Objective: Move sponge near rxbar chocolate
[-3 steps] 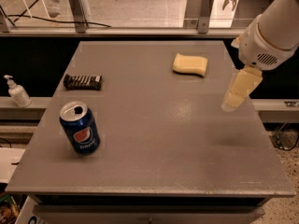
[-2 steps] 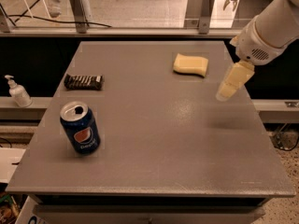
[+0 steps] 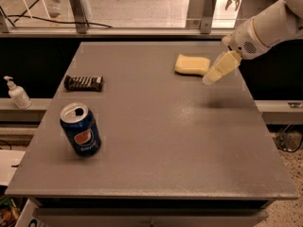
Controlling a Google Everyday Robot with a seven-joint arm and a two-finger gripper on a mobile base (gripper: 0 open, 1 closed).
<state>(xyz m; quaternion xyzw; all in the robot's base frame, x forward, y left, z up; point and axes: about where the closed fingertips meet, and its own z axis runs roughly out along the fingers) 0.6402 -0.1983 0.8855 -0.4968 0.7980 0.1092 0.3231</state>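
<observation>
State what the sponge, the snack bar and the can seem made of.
The sponge: soft matte foam, judging by rounded pale-yellow edges. The rxbar chocolate: likely plastic film, dark printed wrapper. The can: probably painted aluminium, shiny rim. The gripper hovers beside the sponge.

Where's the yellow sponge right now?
In the camera view the sponge lies far right on the grey table, across from the rxbar chocolate at its left edge. The gripper hovers just right of it.
</observation>
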